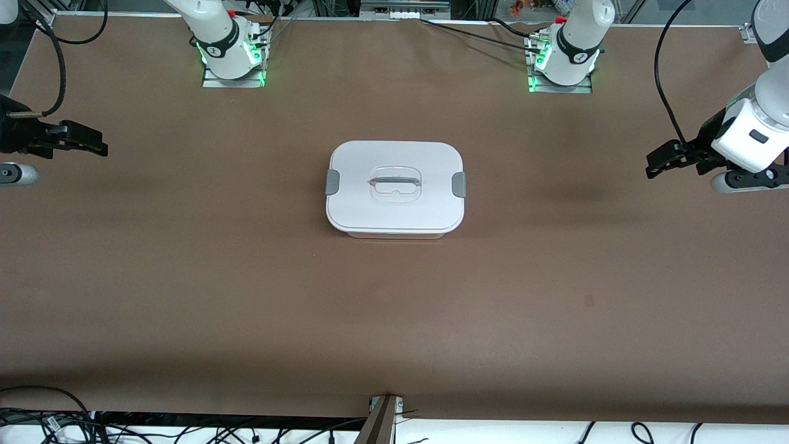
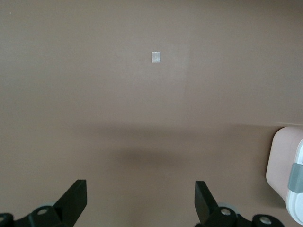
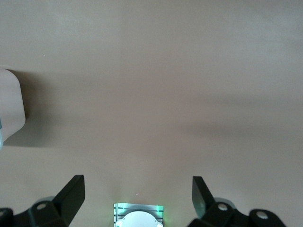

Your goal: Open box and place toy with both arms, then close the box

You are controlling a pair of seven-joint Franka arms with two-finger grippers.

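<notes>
The box (image 1: 394, 191) stands at the middle of the table with its white lid on, both grey side clips down and the clear handle lying flat. The toy is out of view. My left gripper (image 1: 659, 161) hangs open and empty above the table at the left arm's end; in the left wrist view (image 2: 140, 198) its jaws stand wide apart, with a corner of the box (image 2: 286, 163) at the edge. My right gripper (image 1: 92, 145) hangs open and empty at the right arm's end; in the right wrist view (image 3: 138, 194) a corner of the box (image 3: 10, 109) shows.
The brown table (image 1: 394, 308) is bare around the box. A small pale mark (image 2: 156, 57) lies on it near the left gripper. The two arm bases (image 1: 231, 52) (image 1: 564, 58) stand along the edge farthest from the front camera. Cables lie along the nearest edge.
</notes>
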